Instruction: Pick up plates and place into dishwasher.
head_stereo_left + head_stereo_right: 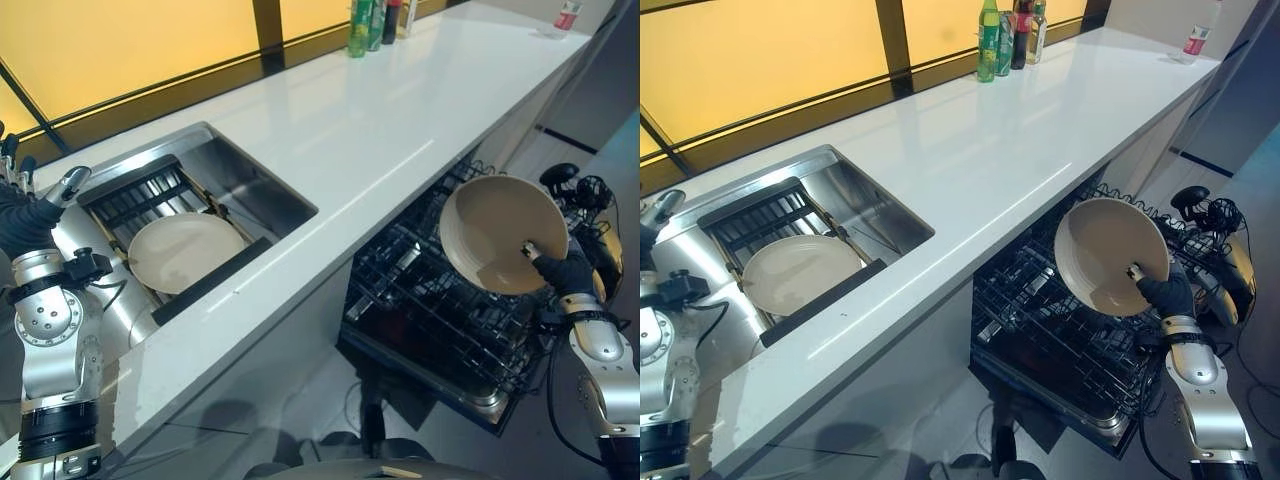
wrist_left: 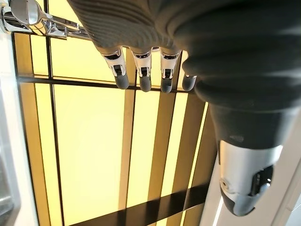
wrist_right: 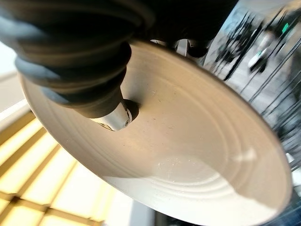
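In the eye views, the right hand (image 1: 565,272) grips a cream plate (image 1: 500,232) by its lower rim, thumb on the inner face, holding it tilted on edge above the open dishwasher rack (image 1: 440,320), its hollow side facing the camera. A second plate (image 1: 185,250) lies flat in the sink (image 1: 255,185) set into the white table (image 1: 380,110). Bottles (image 1: 1008,35) stand at the table's far edge. The left wrist view shows the left hand (image 2: 141,70) with fingers straight, holding nothing. In the right wrist view the thumb presses the plate's face.
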You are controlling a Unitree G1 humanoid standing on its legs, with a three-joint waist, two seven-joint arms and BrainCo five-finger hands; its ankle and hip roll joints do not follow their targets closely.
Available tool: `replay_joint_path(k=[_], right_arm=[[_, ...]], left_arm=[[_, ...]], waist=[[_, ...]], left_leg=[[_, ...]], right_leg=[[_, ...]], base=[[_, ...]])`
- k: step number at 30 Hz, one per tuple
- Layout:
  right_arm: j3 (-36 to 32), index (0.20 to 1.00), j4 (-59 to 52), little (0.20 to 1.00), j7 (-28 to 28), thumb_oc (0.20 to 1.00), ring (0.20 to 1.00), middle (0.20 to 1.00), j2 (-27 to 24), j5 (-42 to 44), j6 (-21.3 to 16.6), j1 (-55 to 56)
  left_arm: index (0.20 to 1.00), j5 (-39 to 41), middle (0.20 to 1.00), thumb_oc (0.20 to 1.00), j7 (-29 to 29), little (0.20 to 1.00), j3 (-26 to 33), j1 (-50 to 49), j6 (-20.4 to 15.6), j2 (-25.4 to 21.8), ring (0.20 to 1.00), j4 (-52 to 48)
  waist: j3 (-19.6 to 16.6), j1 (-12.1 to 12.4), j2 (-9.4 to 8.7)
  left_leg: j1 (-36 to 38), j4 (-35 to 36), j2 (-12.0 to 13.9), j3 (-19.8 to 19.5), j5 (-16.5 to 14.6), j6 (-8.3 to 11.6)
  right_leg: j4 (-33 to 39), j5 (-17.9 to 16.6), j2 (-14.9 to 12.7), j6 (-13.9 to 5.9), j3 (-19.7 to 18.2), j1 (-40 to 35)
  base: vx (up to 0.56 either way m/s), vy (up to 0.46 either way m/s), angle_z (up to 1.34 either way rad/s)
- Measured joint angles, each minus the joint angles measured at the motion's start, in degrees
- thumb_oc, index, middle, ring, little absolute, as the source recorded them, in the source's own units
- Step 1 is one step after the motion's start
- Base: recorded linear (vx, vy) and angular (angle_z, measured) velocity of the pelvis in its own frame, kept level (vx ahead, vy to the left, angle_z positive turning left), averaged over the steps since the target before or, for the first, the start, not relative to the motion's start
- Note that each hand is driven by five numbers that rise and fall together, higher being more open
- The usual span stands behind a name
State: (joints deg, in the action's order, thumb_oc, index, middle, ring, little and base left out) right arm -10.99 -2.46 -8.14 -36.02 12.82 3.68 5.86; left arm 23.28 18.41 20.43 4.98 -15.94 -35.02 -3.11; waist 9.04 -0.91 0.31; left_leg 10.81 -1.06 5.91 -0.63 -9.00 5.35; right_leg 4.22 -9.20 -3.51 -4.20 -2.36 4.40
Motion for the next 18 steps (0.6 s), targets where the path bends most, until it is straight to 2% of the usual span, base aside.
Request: replay_joint_path(k=[4,5,11,14,18], right_arm=[[0.0,0.2,3.8,0.2,-1.3,0.2,0.2,0.2,-1.1,-4.7,0.4,0.2],[0.1,0.2,4.6,0.2,-1.8,0.2,0.2,0.2,-1.6,-6.8,0.5,0.2],[0.8,0.2,8.6,0.2,-4.5,0.2,0.2,0.2,-4.9,-14.7,1.5,-1.1],[3.6,0.2,9.4,0.2,-3.5,0.2,0.2,0.2,-7.4,-16.9,1.5,-2.4],[7.5,0.2,9.4,0.2,0.7,0.2,0.2,0.2,-9.4,-19.1,1.4,-3.5]], left_arm=[[1.0,0.0,1.0,1.0,1.1,1.0,0.0,0.0,0.1,0.0,1.0,0.0],[1.0,0.0,1.0,1.0,1.5,1.0,-0.1,0.0,0.0,-0.1,1.0,0.0],[1.0,0.0,1.0,1.0,4.6,1.0,-1.9,0.5,0.1,-1.6,1.0,1.0],[1.0,0.0,1.0,1.0,5.5,1.0,-3.1,2.0,0.0,-2.2,1.0,2.1],[1.0,0.0,1.0,1.0,6.2,1.0,-4.0,2.9,0.0,-2.2,1.0,2.2]], waist=[[0.5,-0.2,0.62],[0.6,-1.0,0.52],[1.4,-1.4,0.43],[3.0,-1.4,0.42],[4.5,-1.4,0.23]], left_leg=[[-0.8,0.0,-0.3,0.0,-0.1,0.21],[-1.0,0.0,-0.3,0.2,-0.2,0.29],[-4.9,-2.0,-1.4,0.1,-0.3,0.25],[-6.8,-4.7,-1.5,-0.2,-1.5,0.04],[-7.6,-5.9,-1.8,-0.3,-2.3,0.44]], right_leg=[[-0.1,-0.3,0.0,-0.14,-0.2,1.0],[-0.1,-0.4,0.0,-0.2,-0.2,1.2],[-0.1,-1.8,-0.7,-0.25,-1.0,4.3],[-0.6,-2.1,-0.7,0.02,-1.4,5.4],[-0.9,-1.9,-0.9,-0.2,-1.7,6.1]], base=[[-0.08,-0.078,-0.03],[-0.08,-0.079,0.0],[-0.11,-0.038,-0.03],[0.0,-0.011,-0.09],[-0.05,-0.003,-0.05]])
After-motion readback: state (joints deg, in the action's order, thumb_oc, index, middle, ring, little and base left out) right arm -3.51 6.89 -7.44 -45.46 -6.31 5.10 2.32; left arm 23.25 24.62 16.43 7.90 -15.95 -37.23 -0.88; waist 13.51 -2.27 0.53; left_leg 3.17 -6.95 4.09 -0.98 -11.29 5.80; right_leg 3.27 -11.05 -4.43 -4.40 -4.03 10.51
